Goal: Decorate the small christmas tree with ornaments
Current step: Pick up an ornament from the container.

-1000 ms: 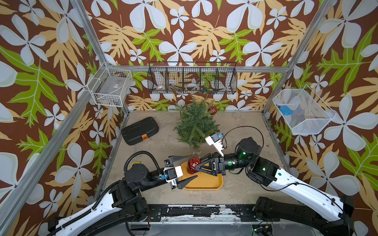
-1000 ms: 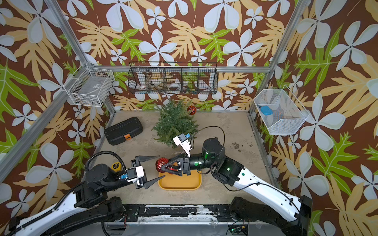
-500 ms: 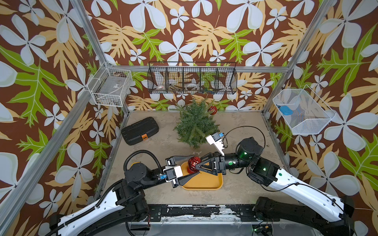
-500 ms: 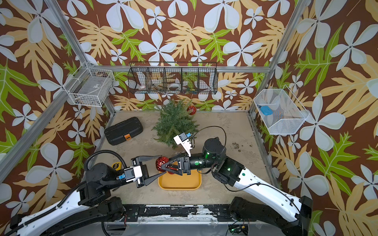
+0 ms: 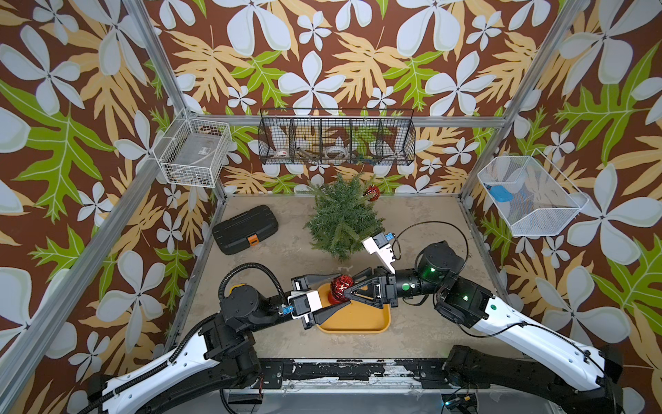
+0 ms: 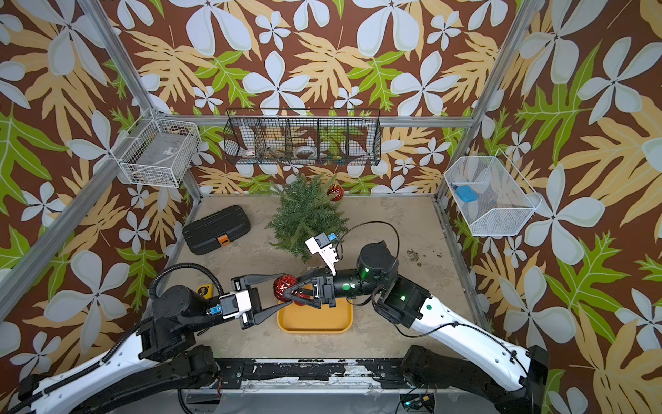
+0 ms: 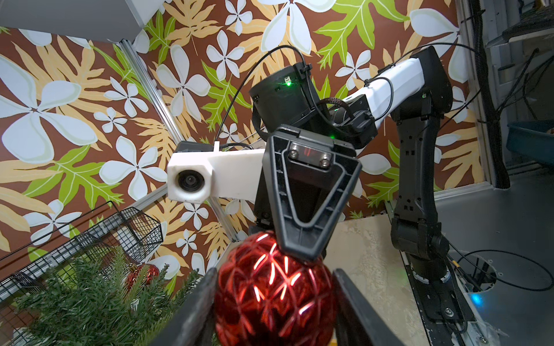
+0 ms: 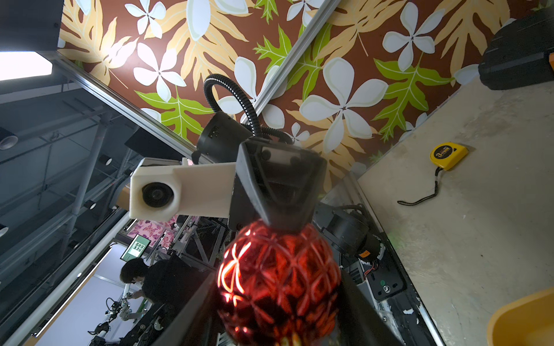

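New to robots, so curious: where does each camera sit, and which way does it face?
Top views: high above the robot's base, looking down at table, small christmas tree, yellow tray; both arms, left claw, right claw show.
Left wrist: on left arm, looking along its claw at the bauble, right arm beyond.
Right wrist: on right arm, looking along its claw at that bauble, left arm beyond.
Shared: wrist views both show the bauble.

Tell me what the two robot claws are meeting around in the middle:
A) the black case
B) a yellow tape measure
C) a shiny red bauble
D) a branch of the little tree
C: in the wrist views the faceted red bauble sits between the fingers of the left gripper and of the right gripper.
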Action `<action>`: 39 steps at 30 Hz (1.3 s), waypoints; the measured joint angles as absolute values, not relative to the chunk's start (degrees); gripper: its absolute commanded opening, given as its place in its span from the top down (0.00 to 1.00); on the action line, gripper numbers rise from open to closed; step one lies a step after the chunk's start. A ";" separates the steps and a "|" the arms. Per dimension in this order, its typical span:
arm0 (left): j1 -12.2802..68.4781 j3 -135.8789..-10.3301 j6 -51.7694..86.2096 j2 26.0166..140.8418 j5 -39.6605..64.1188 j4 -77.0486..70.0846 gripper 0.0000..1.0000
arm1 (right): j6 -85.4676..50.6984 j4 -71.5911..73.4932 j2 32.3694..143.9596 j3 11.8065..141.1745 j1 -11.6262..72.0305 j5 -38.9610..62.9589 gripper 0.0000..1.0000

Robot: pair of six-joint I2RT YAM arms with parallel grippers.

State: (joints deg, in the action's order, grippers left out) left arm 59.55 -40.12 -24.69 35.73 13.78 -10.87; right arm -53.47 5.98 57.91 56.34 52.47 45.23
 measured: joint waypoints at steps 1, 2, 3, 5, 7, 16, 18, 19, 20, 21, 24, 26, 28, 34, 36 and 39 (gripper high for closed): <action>59.55 -40.12 -24.67 35.79 13.78 -10.87 0.44 | -53.47 5.96 57.87 56.31 52.47 45.21 0.44; 59.55 -40.14 -24.67 35.90 13.78 -10.90 0.44 | -53.47 5.96 57.87 56.29 52.42 45.21 0.44; 59.55 -40.21 -24.67 36.01 13.78 -10.92 0.44 | -53.49 5.93 57.84 56.27 52.38 45.17 0.43; 59.55 -40.34 -24.69 36.16 13.80 -10.90 0.44 | -53.47 5.85 57.76 56.27 52.38 45.04 0.37; 59.55 -40.49 -24.71 36.27 13.87 -10.90 0.45 | -52.99 5.10 57.58 56.47 52.42 44.84 0.24; 59.55 -44.18 -20.56 37.15 10.68 -8.27 0.53 | -44.88 -5.19 51.79 58.85 52.42 34.92 0.21; 59.55 -47.00 -18.00 38.41 9.50 -6.70 0.55 | -42.92 -6.96 49.08 58.00 52.42 30.52 0.26; 59.55 -48.21 -16.93 39.03 8.99 -5.93 0.55 | -42.06 -7.38 47.64 57.32 52.42 28.23 0.27; 59.55 -49.78 -15.16 39.81 8.16 -4.82 0.56 | -41.12 -7.73 46.13 56.51 52.42 26.06 0.28; 59.55 -50.92 -13.76 40.38 7.57 -3.97 0.57 | -40.01 -7.70 44.56 55.59 52.42 24.01 0.28; 59.55 -54.70 -8.78 42.06 5.67 -0.86 0.57 | -36.42 -5.48 39.62 51.35 52.38 19.38 0.30; 59.55 -56.36 -5.78 42.22 4.99 1.02 0.57 | -33.71 -1.89 36.69 47.94 52.40 18.13 0.32; 59.55 -57.23 -3.60 41.91 5.45 1.41 0.57 | -31.00 3.01 34.59 44.18 52.40 18.00 0.32; 59.55 -58.52 1.19 41.25 10.02 1.80 0.57 | -25.80 18.70 34.85 38.68 52.42 20.49 0.37; 59.55 -58.74 1.91 41.12 11.35 1.80 0.57 | -24.93 24.45 36.14 37.45 52.49 22.61 0.39; 59.55 -58.85 2.81 40.97 12.99 1.45 0.58 | -23.46 32.05 38.54 36.45 52.86 23.79 0.41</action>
